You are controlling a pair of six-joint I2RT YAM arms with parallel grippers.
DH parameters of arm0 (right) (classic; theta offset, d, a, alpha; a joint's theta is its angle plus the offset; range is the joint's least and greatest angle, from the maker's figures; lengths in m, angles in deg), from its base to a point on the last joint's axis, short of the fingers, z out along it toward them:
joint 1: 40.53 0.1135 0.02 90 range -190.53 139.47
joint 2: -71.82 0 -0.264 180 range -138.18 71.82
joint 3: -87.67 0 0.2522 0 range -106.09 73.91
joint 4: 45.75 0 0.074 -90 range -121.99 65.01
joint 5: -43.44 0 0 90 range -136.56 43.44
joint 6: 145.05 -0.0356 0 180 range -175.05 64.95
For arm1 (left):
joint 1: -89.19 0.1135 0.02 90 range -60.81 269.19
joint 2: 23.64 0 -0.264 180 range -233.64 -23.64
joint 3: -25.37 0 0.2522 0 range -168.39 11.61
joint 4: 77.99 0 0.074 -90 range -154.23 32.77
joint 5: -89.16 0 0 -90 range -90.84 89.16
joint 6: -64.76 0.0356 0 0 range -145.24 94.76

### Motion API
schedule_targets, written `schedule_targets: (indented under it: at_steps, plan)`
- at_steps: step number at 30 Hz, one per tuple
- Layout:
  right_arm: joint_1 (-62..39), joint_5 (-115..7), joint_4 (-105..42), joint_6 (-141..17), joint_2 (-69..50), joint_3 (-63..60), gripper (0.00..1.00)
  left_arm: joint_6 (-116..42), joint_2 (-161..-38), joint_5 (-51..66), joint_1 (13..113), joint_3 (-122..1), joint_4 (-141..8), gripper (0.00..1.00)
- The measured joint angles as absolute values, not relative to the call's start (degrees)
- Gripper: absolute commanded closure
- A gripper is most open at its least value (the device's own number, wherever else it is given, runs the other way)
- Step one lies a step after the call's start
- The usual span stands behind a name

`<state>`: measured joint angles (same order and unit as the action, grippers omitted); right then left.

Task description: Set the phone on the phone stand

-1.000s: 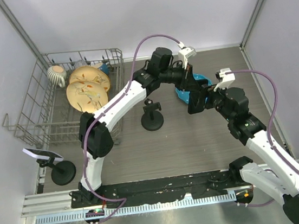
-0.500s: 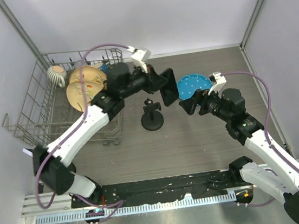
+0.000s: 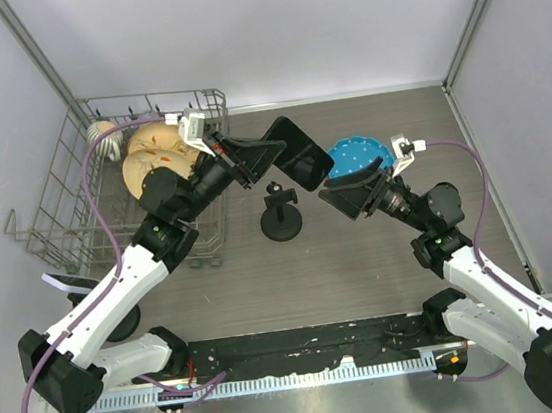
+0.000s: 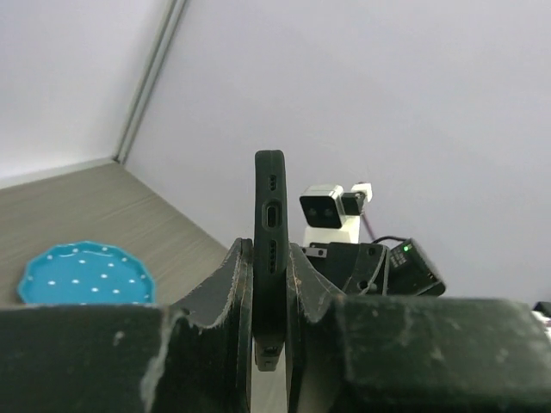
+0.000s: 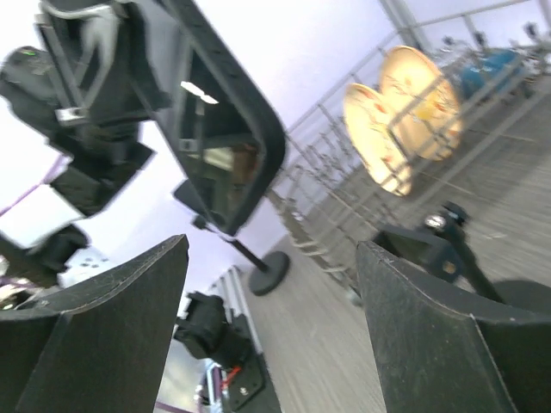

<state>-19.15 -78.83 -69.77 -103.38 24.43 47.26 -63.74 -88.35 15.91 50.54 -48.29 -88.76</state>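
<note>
My left gripper (image 3: pixel 261 151) is shut on a black phone (image 3: pixel 300 155) and holds it in the air, above and just right of the black phone stand (image 3: pixel 280 212). In the left wrist view the phone (image 4: pixel 269 225) stands edge-on between the fingers of that gripper (image 4: pixel 269 249). My right gripper (image 3: pixel 348 198) is open and empty, just below the phone and right of the stand. The right wrist view shows the phone (image 5: pixel 219 120) ahead of the open right gripper (image 5: pixel 273 245), and the stand's head (image 5: pixel 435 241) at the lower right.
A blue dotted plate (image 3: pixel 355 155) lies behind the right gripper. A wire dish rack (image 3: pixel 75 206) with tan plates (image 3: pixel 155 166) stands at the left. A second black stand (image 3: pixel 108 313) with a white card is at the near left.
My left arm has drawn back toward the left and risen, bringing the phone over the stand. My right gripper has swung left and stays open.
</note>
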Motion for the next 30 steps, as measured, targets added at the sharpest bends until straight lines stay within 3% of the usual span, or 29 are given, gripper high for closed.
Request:
schedule_targets:
  at_steps: [6,12,13,16,19,21,22,23,26,28,30]
  plan:
    - [-15.8,-80.8,-84.9,-110.7,20.8,48.6,0.22,-71.2,-87.0,15.2,50.5,-43.7,-95.4,1.00]
    - [-12.4,-76.0,-92.5,-112.6,18.3,48.1,0.68,-75.7,-84.6,14.6,50.5,-39.9,-99.5,1.00]
    - [-11.1,-75.1,-94.4,-113.0,16.3,47.5,0.83,-75.8,-83.7,14.3,50.5,-39.4,-99.5,1.00]
    - [-7.1,-74.5,-100.4,-114.8,9.4,44.0,0.99,-74.8,-80.5,12.3,51.0,-38.8,-99.4,1.00]
    - [-4.5,-75.0,-106.1,-115.8,2.3,38.1,0.99,-73.9,-76.8,9.3,51.7,-38.4,-100.5,1.00]
    - [-3.3,-75.2,-108.7,-116.0,-1.4,35.0,0.99,-72.5,-74.4,6.8,51.8,-37.8,-100.8,0.88]
    - [-3.0,-75.6,-109.3,-116.0,-2.6,33.9,0.99,-71.7,-73.4,5.6,51.8,-37.4,-100.5,0.75]
    - [-2.9,-76.3,-109.6,-116.0,-3.9,32.5,0.99,-71.0,-72.5,4.4,51.9,-37.1,-100.2,0.51]
    - [-3.0,-78.1,-107.1,-112.2,-6.7,26.8,0.99,-69.1,-69.5,1.7,51.6,-37.0,-96.2,0.24]
    - [-3.7,-78.0,-102.0,-108.1,-7.8,22.2,0.99,-66.9,-66.8,0.3,51.1,-37.0,-90.1,0.13]
    - [-5.7,-77.3,-96.1,-104.4,-8.3,18.1,0.99,-64.8,-64.4,-0.6,50.8,-37.1,-83.8,0.11]
